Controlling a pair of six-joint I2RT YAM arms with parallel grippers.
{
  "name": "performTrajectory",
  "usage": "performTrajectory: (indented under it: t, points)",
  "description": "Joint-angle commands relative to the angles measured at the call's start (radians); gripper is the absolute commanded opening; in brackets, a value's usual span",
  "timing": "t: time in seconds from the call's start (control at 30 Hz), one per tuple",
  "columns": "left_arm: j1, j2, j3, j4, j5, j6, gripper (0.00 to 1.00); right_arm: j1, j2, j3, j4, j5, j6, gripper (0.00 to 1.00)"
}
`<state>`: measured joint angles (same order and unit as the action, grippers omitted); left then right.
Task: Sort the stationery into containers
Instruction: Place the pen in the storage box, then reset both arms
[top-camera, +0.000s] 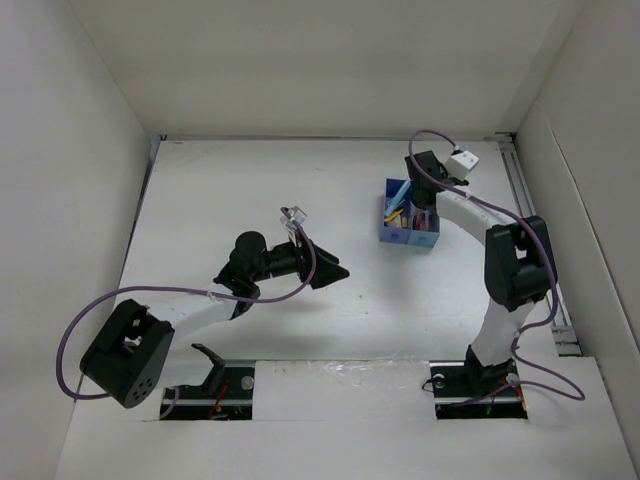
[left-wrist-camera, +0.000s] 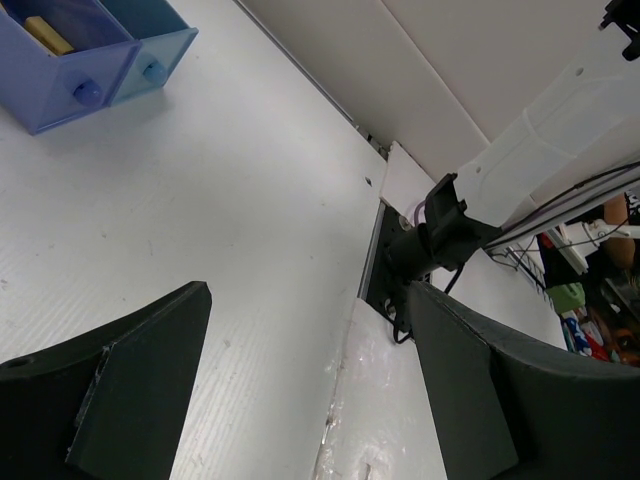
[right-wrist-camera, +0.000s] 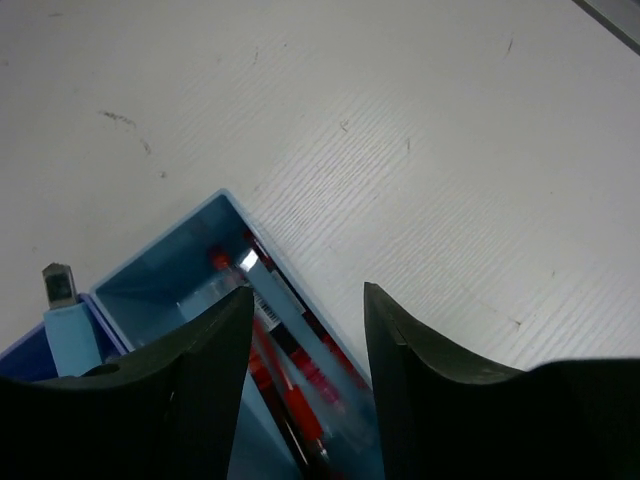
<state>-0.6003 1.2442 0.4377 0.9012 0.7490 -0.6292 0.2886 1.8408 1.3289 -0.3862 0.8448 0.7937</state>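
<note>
The blue compartment box (top-camera: 410, 218) stands on the white table at the back right. It holds red-and-white pens and a yellow-black piece. My right gripper (top-camera: 425, 188) hovers just over it, open and empty. In the right wrist view the open right gripper (right-wrist-camera: 305, 320) straddles the box's light blue wall (right-wrist-camera: 150, 270), with red-and-white pens (right-wrist-camera: 300, 390) lying inside. My left gripper (top-camera: 335, 272) is open and empty over the table's middle. In the left wrist view, where the left gripper (left-wrist-camera: 310, 390) shows open, the box (left-wrist-camera: 95, 85) is at the top left with a beige eraser block (left-wrist-camera: 48, 33) in its dark compartment.
White walls enclose the table on the left, back and right (top-camera: 575, 130). The right arm's base (left-wrist-camera: 430, 240) sits in a slot at the near edge. A raised white strip (top-camera: 350, 385) runs along the front between the arm bases.
</note>
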Motion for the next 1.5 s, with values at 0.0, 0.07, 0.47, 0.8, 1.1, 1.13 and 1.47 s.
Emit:
performTrajectory:
  t: [0.0, 0.07, 0.47, 0.8, 1.1, 1.13, 1.47]
  points:
    - [0.004, -0.009, -0.007, 0.062, 0.024, 0.000, 0.77, 0.026, -0.047, 0.049, 0.000, 0.008, 0.007, 0.54]
    - [0.004, 0.000, -0.007, 0.062, 0.024, 0.000, 0.77, 0.026, -0.070, 0.049, -0.009, -0.003, 0.007, 0.58]
    - [0.004, 0.041, 0.003, 0.062, -0.016, 0.022, 0.76, 0.081, -0.425, -0.181, 0.147, -0.209, -0.013, 0.63]
    - [0.004, -0.015, 0.024, -0.077, -0.227, 0.071, 0.99, 0.225, -0.532, -0.405, 0.242, -0.484, 0.000, 0.00]
    - [0.013, -0.138, 0.049, -0.283, -0.488, 0.062, 0.99, 0.455, -0.548, -0.522, 0.317, -0.625, -0.076, 0.00]
    - [0.013, -0.150, 0.049, -0.294, -0.506, 0.051, 0.99, 0.466, -0.548, -0.536, 0.331, -0.625, -0.076, 0.00]
    - [0.031, -0.255, 0.049, -0.389, -0.607, -0.004, 0.99, 0.486, -0.621, -0.603, 0.362, -0.546, -0.053, 0.26]
